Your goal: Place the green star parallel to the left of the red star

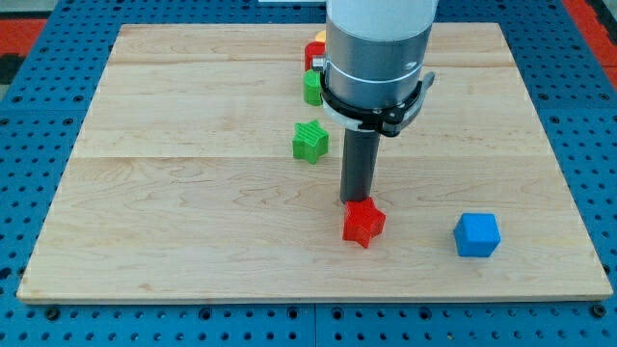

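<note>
Because my tip (pixel 359 200), a bare rod without jaws, touches the red star (pixel 363 223) while the green star (pixel 310 141) sits up-left, any push risks shifting the reference.

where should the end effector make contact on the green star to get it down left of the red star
No grip here, only pushing. Set my tip, now touching the red star, against the green star on its top edge, probably pushing toward the view's bottom; its low shape should slide.
</note>
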You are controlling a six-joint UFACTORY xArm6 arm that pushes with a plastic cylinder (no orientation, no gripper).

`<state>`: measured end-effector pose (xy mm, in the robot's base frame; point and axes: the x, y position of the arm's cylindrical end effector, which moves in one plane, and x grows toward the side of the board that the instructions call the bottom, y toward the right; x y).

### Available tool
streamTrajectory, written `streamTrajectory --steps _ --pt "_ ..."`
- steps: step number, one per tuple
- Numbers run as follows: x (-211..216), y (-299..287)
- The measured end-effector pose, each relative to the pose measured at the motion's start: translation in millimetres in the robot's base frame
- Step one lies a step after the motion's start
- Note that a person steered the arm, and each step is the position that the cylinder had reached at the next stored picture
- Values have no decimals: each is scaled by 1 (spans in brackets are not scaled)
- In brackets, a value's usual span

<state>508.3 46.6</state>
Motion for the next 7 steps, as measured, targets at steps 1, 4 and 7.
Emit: streamTrajectory --steps 1,4,7 --pt "12 0" --pt "-149 -33" --pt "-140 -27"
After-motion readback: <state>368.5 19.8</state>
